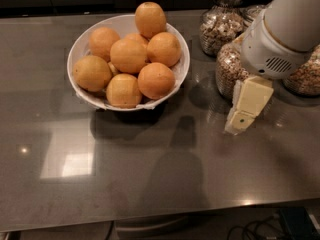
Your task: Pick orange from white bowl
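The white bowl (180, 76) stands on the dark counter at the upper left, heaped with several round oranges. The top orange (150, 19) sits highest at the back; another orange (156, 80) lies at the front right of the pile. My gripper (245, 115), cream-coloured below a white arm housing (282, 34), hangs above the counter to the right of the bowl, well apart from it and holding nothing I can see.
Glass jars of grain (220, 26) stand at the back right, one (229, 71) partly behind the arm and another (305, 79) at the right edge. The dark counter (150, 174) has its front edge near the bottom, with cables below at the right.
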### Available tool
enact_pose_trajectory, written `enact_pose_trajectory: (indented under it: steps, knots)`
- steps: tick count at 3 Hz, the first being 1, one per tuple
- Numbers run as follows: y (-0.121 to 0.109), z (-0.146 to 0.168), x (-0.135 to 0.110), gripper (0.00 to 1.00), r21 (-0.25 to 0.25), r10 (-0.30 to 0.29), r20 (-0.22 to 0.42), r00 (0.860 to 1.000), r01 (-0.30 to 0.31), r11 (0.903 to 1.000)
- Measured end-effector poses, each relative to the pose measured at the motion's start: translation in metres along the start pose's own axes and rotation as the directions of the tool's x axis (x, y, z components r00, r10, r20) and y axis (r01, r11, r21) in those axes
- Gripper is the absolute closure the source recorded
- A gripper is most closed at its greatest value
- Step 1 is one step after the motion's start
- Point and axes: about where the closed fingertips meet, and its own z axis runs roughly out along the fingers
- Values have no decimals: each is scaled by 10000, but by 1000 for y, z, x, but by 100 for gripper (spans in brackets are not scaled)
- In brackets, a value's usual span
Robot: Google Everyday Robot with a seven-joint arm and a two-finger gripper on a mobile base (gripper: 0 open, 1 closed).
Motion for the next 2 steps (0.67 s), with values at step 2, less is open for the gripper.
enact_pose_trajectory:
  steps: [2]
  knots:
    - [-7,28,-37,0,-87,231,1427,9895,-221,9997]
